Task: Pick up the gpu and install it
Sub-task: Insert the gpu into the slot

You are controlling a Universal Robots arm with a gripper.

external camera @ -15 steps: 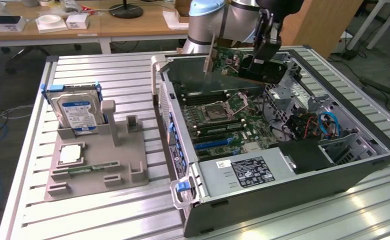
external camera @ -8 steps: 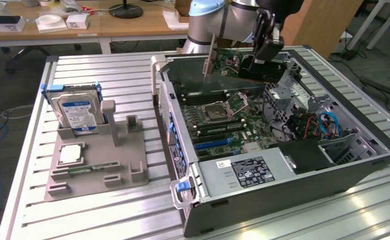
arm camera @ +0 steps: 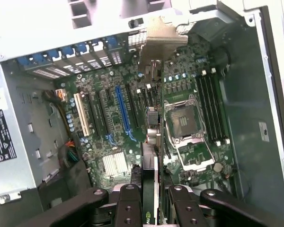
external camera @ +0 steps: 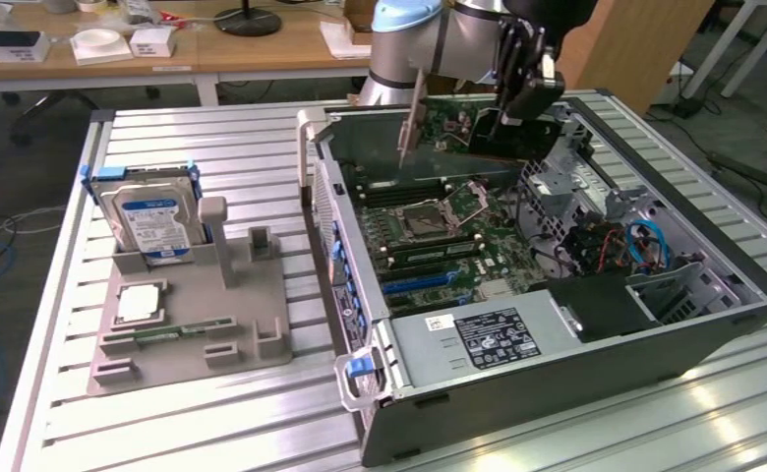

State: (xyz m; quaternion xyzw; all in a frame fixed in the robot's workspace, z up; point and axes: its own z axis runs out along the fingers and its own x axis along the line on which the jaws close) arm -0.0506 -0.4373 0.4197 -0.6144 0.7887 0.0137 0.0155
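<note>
The gpu (external camera: 456,123) hangs edge-down over the open computer case (external camera: 698,334), its metal end bracket (external camera: 410,118) toward the exterior view's left. My gripper (external camera: 525,93) is shut on the card from above. In the wrist view the gpu (arm camera: 149,156) runs edge-on away from the camera, and its bracket (arm camera: 158,40) is near the case's rear slot openings. My gripper (arm camera: 151,204) clamps it between its black fingers (arm camera: 129,203). Below it lies the motherboard (arm camera: 109,142), with the blue slot (arm camera: 123,113) just beside the card's line and the CPU socket (arm camera: 184,123) on the other side.
A grey fixture (external camera: 187,324) on the table at the exterior view's left holds a silver hard drive with a blue label (external camera: 154,221), a small chip (external camera: 139,303) and a thin RAM stick (external camera: 160,336). The power supply (external camera: 489,339) fills the case's near end. Desks stand behind.
</note>
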